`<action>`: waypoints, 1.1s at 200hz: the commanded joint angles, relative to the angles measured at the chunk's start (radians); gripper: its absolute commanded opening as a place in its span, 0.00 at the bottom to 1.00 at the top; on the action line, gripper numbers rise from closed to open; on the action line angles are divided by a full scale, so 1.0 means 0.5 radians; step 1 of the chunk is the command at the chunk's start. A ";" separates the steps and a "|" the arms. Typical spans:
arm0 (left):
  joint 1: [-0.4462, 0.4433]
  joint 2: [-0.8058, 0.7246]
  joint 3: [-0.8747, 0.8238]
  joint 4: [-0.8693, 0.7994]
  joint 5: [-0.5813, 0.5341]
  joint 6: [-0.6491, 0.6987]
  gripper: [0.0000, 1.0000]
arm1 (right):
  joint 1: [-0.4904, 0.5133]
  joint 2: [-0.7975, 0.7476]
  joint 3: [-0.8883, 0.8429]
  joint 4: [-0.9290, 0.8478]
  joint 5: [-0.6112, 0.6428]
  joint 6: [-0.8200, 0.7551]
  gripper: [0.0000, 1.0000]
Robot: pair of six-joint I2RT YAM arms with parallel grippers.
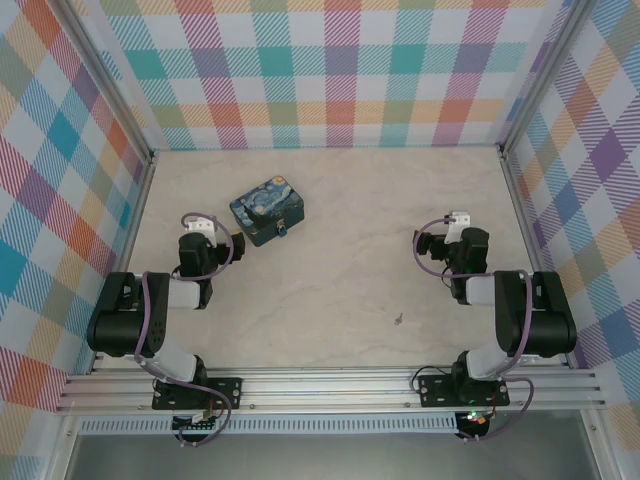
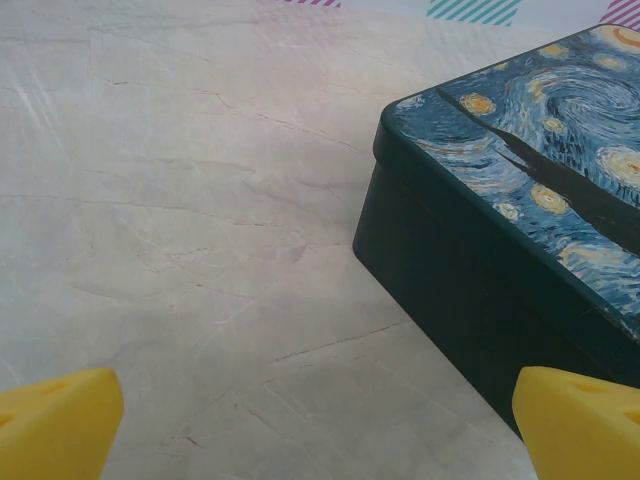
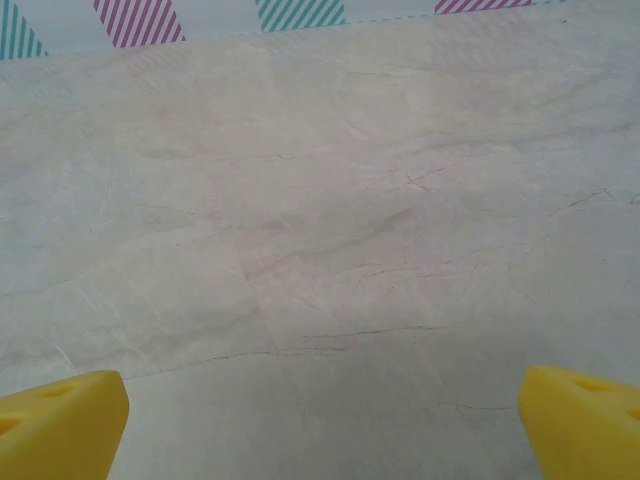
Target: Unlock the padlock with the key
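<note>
Item one, box (image 1: 266, 208): dark blue with a swirling starry print, lying askew on the pale marbled worktop (image 1: 330, 290), left of centre. From the left wrist camera I get one corner and part of its lid; the rest is cut off by the frame's right edge. Item two, padlock (image 1: 283, 230): a blue-teal speck against the box's near side wall in the overhead view, too small for me to make out its shackle or whether it is fastened. Item three, key (image 1: 399, 320): a dark speck on bare worktop, well apart from the box and nearer the right arm's side; I cannot tell its orientation. Item four, left fingers (image 2: 60, 425): yellow tips at the two bottom corners of the wrist picture, spread wide and holding nothing. The right-hand tip overlaps the box's dark side wall, and I cannot tell whether it touches. From above they sit just beside the box's left corner and are hard to make out. Item five, right fingers (image 3: 65, 420): likewise spread wide over bare worktop, holding nothing. Surround: plaid walls (image 1: 340, 70) on three sides.
</note>
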 commanded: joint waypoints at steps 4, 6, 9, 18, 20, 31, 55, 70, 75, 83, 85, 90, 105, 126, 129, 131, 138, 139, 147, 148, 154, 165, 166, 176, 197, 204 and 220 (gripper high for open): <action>-0.031 0.012 0.028 -0.015 0.004 0.034 1.00 | 0.010 -0.007 0.008 0.054 0.006 -0.008 1.00; -0.032 0.012 0.029 -0.016 0.004 0.034 1.00 | 0.010 -0.007 0.007 0.054 0.006 -0.008 1.00; -0.031 0.012 0.029 -0.016 0.004 0.033 1.00 | 0.010 -0.007 0.008 0.054 0.006 -0.007 1.00; -0.030 0.012 0.030 -0.016 0.004 0.032 1.00 | 0.010 -0.007 0.008 0.054 0.006 -0.006 1.00; -0.032 0.012 0.029 -0.015 0.003 0.034 1.00 | 0.010 -0.007 0.008 0.054 0.006 -0.007 1.00; -0.033 0.012 0.030 -0.016 0.004 0.032 1.00 | 0.009 -0.007 0.008 0.054 0.006 -0.007 1.00; -0.032 0.010 0.029 -0.016 0.004 0.031 1.00 | 0.010 -0.007 0.008 0.054 0.006 -0.006 1.00; -0.032 0.011 0.029 -0.016 0.004 0.032 1.00 | 0.010 -0.007 0.014 0.047 0.005 -0.006 1.00; -0.034 0.009 0.030 -0.016 0.004 0.034 1.00 | 0.009 -0.007 0.015 0.048 0.003 -0.008 1.00; -0.031 0.009 0.031 -0.016 0.003 0.031 1.00 | 0.010 -0.009 0.015 0.048 0.005 -0.007 1.00; -0.033 0.011 0.030 -0.014 0.002 0.031 1.00 | 0.010 -0.007 0.015 0.048 0.006 -0.008 1.00; -0.031 0.009 0.030 -0.013 0.004 0.034 1.00 | 0.009 -0.007 0.014 0.048 0.003 -0.007 1.00; -0.033 0.009 0.030 -0.016 0.002 0.031 1.00 | 0.010 -0.007 0.015 0.048 0.003 -0.008 1.00; -0.030 0.009 0.030 -0.016 -0.008 0.027 1.00 | 0.010 -0.007 0.015 0.048 0.004 -0.004 1.00; -0.032 0.009 0.029 -0.014 -0.008 0.025 1.00 | 0.007 -0.007 0.015 0.047 0.003 -0.005 1.00; -0.031 0.009 0.028 -0.013 -0.008 0.025 1.00 | 0.009 -0.009 0.015 0.048 0.003 -0.005 1.00; -0.031 0.009 0.029 -0.015 -0.008 0.027 1.00 | 0.009 -0.008 0.015 0.048 0.003 -0.005 1.00; -0.030 0.009 0.028 -0.014 -0.010 0.028 1.00 | 0.010 -0.007 0.013 0.048 0.003 -0.003 1.00; -0.034 0.009 0.030 -0.015 -0.014 0.025 1.00 | 0.010 -0.007 0.013 0.050 0.003 -0.003 1.00; -0.032 0.009 0.031 -0.016 -0.014 0.025 1.00 | 0.010 -0.007 0.012 0.050 0.003 -0.004 1.00; -0.033 0.009 0.029 -0.016 -0.018 0.022 1.00 | 0.010 -0.007 0.011 0.053 0.003 -0.005 1.00; -0.034 -0.005 0.023 -0.012 -0.038 0.014 1.00 | 0.009 -0.016 0.005 0.062 0.018 0.002 1.00; -0.035 -0.008 0.023 -0.016 -0.043 0.012 1.00 | 0.010 -0.017 0.007 0.059 0.026 0.005 1.00; -0.031 -0.068 0.016 -0.042 -0.063 0.003 1.00 | 0.010 -0.077 0.020 -0.022 0.087 0.032 1.00; -0.031 -0.309 0.037 -0.314 -0.130 -0.034 1.00 | 0.010 -0.297 0.085 -0.363 0.126 0.070 1.00; -0.030 -0.402 0.069 -0.473 -0.167 -0.065 1.00 | 0.010 -0.372 0.117 -0.516 0.119 0.096 1.00; -0.029 -0.590 0.154 -0.847 -0.255 -0.164 1.00 | 0.010 -0.549 0.176 -0.814 0.056 0.156 1.00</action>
